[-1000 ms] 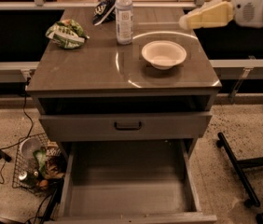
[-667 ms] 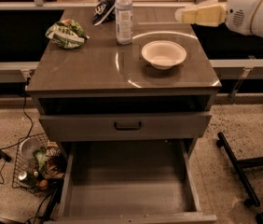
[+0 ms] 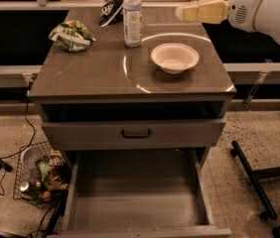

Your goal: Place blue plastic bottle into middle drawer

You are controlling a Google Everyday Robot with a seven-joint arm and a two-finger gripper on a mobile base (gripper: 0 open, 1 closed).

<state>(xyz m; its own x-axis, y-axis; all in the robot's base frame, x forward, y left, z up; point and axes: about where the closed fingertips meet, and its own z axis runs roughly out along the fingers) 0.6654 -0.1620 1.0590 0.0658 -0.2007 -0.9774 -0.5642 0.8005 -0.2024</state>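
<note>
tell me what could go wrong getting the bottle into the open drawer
The blue plastic bottle stands tall and upright; the gripper, off to its right above the table, could topple it on a sideways approach.
The dark snack bag lies close beside it and may get nudged.
The middle drawer is open low, below the handled drawer front; the bottle might clip that on the way down.

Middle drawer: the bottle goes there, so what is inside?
The middle drawer shows only bare floor; its back is hidden under the drawer above. The blue plastic bottle is on the tabletop, the gripper right of it.
</note>
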